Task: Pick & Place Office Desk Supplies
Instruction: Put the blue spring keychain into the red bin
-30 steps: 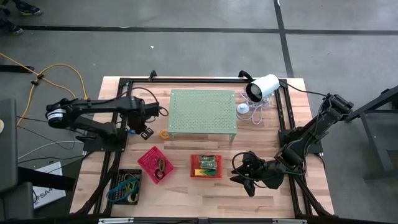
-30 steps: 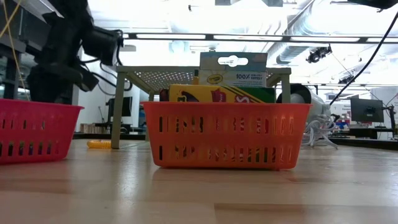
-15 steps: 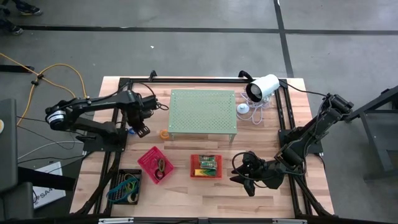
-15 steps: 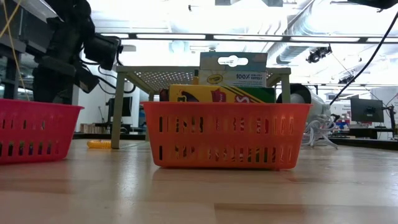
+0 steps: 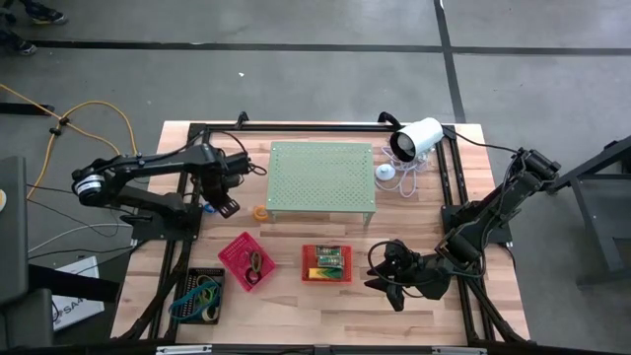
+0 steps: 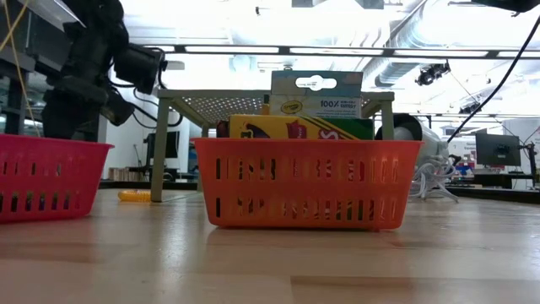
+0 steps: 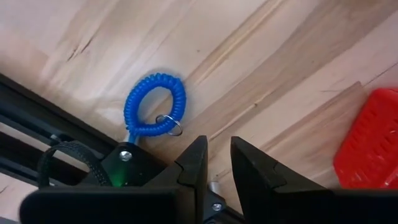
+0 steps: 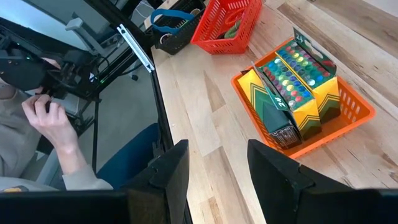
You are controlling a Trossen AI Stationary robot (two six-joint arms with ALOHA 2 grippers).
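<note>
Blue coil loop (image 7: 155,104) lies flat on the counter (image 7: 261,81) at centre-left of your left wrist view, just beyond the left pincer (image 7: 216,163), whose fingers stand slightly parted, holding nothing.

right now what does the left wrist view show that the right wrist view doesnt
Only the left wrist view shows the blue coiled plastic loop with a small metal ring, lying flat on the wood beyond the left claw, whose fingers stand slightly apart and empty. Only the right wrist view shows the orange plastic basket of crayon boxes and a person's hand. Both share the pale wooden table and the red plastic basket.
</note>
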